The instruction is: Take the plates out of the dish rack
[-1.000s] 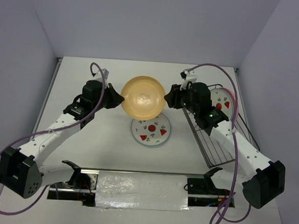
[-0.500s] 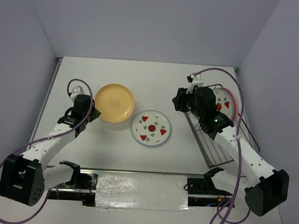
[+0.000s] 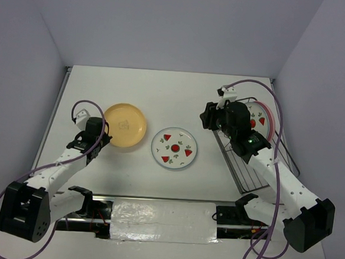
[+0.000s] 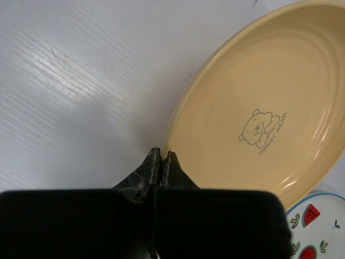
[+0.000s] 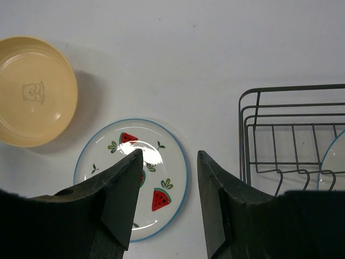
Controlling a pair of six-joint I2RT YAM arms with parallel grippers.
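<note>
The yellow-orange plate (image 3: pixel 123 125) (image 4: pixel 259 113), with a bear print, is held low over the table at left. My left gripper (image 3: pixel 99 141) (image 4: pixel 162 154) is shut on its near rim, one finger outside and one inside. A white plate with red fruit marks (image 3: pixel 174 148) (image 5: pixel 132 178) lies flat mid-table. My right gripper (image 3: pixel 205 115) (image 5: pixel 170 156) hovers open and empty above that plate's right edge, just left of the dish rack (image 3: pixel 252 170) (image 5: pixel 280 132). Another white plate with red marks (image 3: pixel 257 119) stands upright in the rack, a pink plate (image 3: pixel 272 121) right behind it.
The rack takes up the table's right side near the right wall. The arms' bases and a taped strip (image 3: pixel 163 221) run along the near edge. The purple cables (image 3: pixel 264 91) loop above both arms.
The left arm carried the yellow-orange plate left and down toward the table. The right gripper let go of it and drew back toward the rack, opening slightly.
</note>
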